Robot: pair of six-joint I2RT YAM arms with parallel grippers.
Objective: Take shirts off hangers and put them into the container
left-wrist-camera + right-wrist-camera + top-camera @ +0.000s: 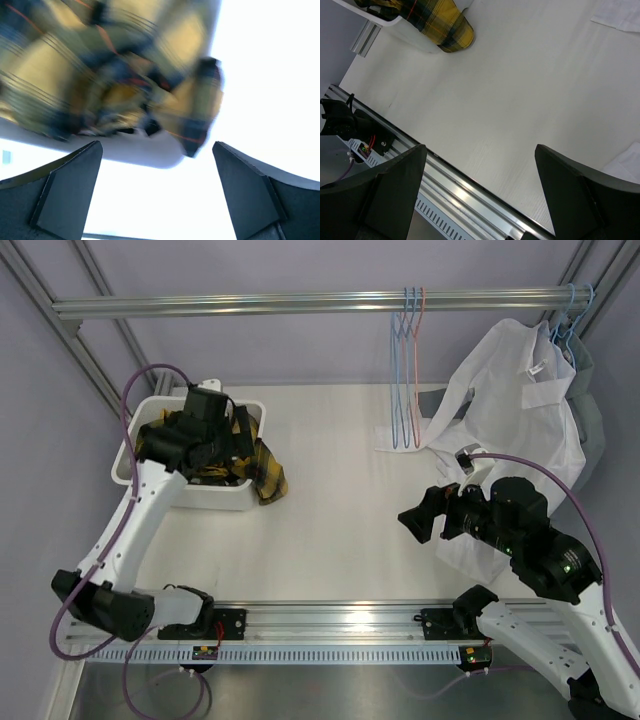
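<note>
While the yellow plaid shirt [266,478] is already piled in the tub [215,498], one end draped over its rim, the white shirt [520,410] is left hanging from the rail [300,305], and the left gripper [157,150] above the tub and right gripper [480,150] are held wide, empty.

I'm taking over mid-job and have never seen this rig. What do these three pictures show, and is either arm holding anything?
Two robot arms are bolted at the table's near edge, each ending in a two-finger gripper. The top picture looks down from above and behind them. The other two come from wrist cameras, so the dark wedges at the bottom are that gripper's own fingers. The left gripper is open over the tub, where a plaid shirt spills over the rim. The right gripper is open above bare table. Neither holds anything. A white shirt hangs on a hanger at right; empty hangers hang mid-rail.
</note>
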